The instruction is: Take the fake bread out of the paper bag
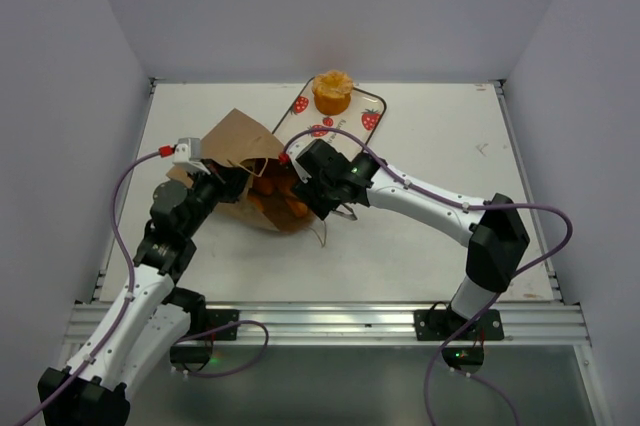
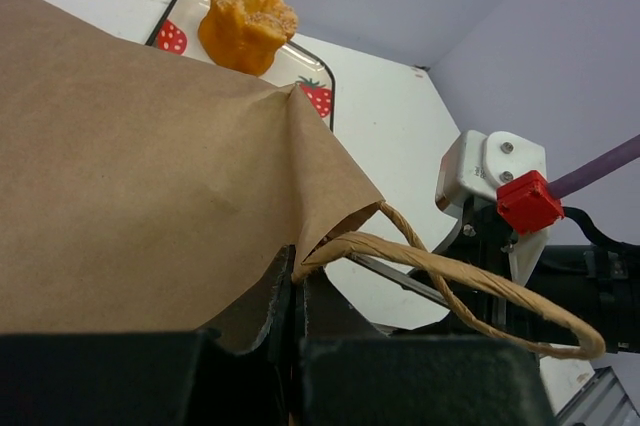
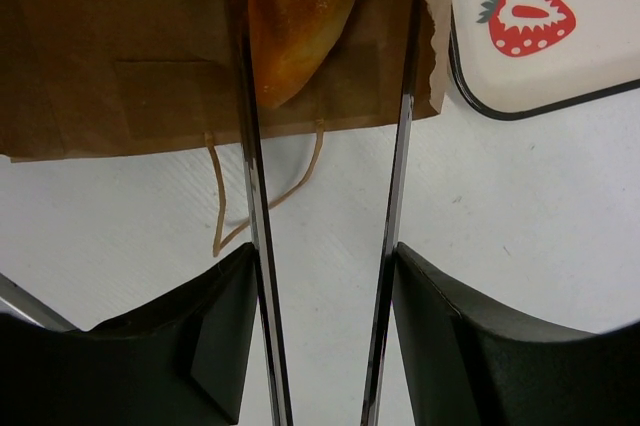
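The brown paper bag [image 1: 238,151] lies on its side with its mouth facing right, and orange fake bread pieces [image 1: 278,202] show inside it. My left gripper [image 2: 293,271] is shut on the bag's upper edge next to a cord handle [image 2: 470,276], holding the mouth up. My right gripper [image 3: 325,6] stands open at the bag's mouth. Its long metal fingers [image 3: 250,146] straddle a glossy golden roll [image 3: 300,16], with a gap on the roll's right side. A round ruffled bun [image 1: 332,92] sits on the strawberry-print tray [image 1: 372,118].
The tray [image 3: 560,56] lies just behind the bag's mouth, close to my right fingers. The bag's lower handle loop [image 3: 225,216] trails on the white table. My right wrist with its red fitting [image 2: 527,201] is close to the left gripper.
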Available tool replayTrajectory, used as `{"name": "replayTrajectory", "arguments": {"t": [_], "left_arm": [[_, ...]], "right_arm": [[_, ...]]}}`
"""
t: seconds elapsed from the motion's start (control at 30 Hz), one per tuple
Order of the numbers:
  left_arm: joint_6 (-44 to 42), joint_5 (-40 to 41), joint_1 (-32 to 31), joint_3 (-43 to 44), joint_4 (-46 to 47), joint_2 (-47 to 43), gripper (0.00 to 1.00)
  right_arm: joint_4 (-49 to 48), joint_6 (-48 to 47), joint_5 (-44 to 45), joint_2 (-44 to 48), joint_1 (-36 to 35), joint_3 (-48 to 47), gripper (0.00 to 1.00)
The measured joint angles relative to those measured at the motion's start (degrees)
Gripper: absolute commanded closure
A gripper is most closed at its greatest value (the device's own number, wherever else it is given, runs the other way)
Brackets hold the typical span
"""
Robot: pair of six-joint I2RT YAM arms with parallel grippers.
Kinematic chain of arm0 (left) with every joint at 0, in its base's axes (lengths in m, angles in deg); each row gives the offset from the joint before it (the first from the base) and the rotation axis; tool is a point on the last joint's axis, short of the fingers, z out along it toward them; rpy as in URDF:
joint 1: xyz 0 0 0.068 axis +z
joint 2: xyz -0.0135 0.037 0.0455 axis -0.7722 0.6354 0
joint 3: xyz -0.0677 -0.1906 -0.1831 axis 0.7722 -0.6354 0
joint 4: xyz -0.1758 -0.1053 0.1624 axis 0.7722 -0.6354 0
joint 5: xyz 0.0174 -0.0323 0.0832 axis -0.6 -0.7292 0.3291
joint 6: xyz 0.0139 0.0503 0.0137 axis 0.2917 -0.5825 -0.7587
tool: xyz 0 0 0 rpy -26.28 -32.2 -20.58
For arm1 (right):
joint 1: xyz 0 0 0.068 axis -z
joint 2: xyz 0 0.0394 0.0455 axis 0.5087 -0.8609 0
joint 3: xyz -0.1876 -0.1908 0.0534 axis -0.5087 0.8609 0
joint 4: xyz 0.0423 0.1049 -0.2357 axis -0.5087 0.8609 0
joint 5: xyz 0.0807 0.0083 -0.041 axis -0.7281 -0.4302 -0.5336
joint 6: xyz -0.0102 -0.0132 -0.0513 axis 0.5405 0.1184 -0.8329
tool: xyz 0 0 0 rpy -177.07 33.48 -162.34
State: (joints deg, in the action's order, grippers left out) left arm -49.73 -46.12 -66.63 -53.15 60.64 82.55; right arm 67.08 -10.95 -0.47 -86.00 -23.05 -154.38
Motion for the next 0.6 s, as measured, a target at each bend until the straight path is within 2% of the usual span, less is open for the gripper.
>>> {"name": "replayTrajectory", "arguments": {"t": [0.37,0.6], "left_arm": [[6.4,0.7,0.0,-4.6,5.3,-2.3,1.0],[8.6,1.2,0.0,-5.3,7.3,-2.2,1.0]], "right_arm": [[-0.4,2.7,-0.5,0.0,0.0,1.3,0.46],[-0.5,3.5,-1.1,-0.2,0.0,1.8,0.55]]}}
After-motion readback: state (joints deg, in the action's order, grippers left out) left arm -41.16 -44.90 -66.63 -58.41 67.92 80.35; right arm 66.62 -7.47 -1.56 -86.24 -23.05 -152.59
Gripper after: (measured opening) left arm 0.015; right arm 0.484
